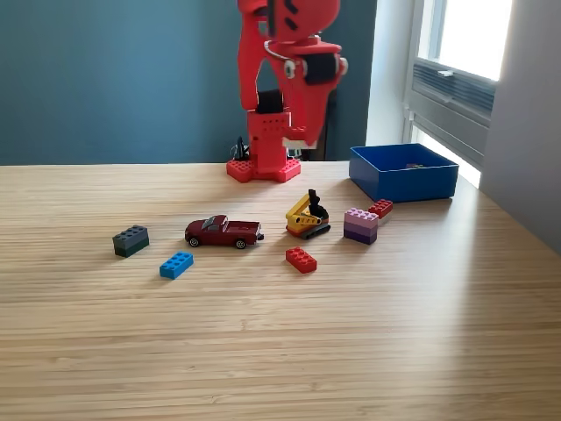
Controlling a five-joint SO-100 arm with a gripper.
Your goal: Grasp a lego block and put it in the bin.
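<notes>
Several lego blocks lie loose on the wooden table: a dark grey block (131, 239), a blue block (176, 264), a red block (301, 260), a pink-and-purple stack (360, 225) and a small red block (380, 208). The bin (403, 182), a shallow bright blue tray, stands at the back on the exterior view's right, with small pieces faintly visible inside. The red arm reaches forward from its base (263, 167) at the table's far edge. Its gripper (298, 140) hangs down well in front of the base, above the area of the digger and blocks and holding nothing I can see. Its jaws are too hard to make out.
A dark red toy car (223, 231) and a yellow-and-black toy digger (308, 217) sit among the blocks. A window and a grey wall panel (526, 132) border the exterior view's right. The table's right edge runs just past the bin.
</notes>
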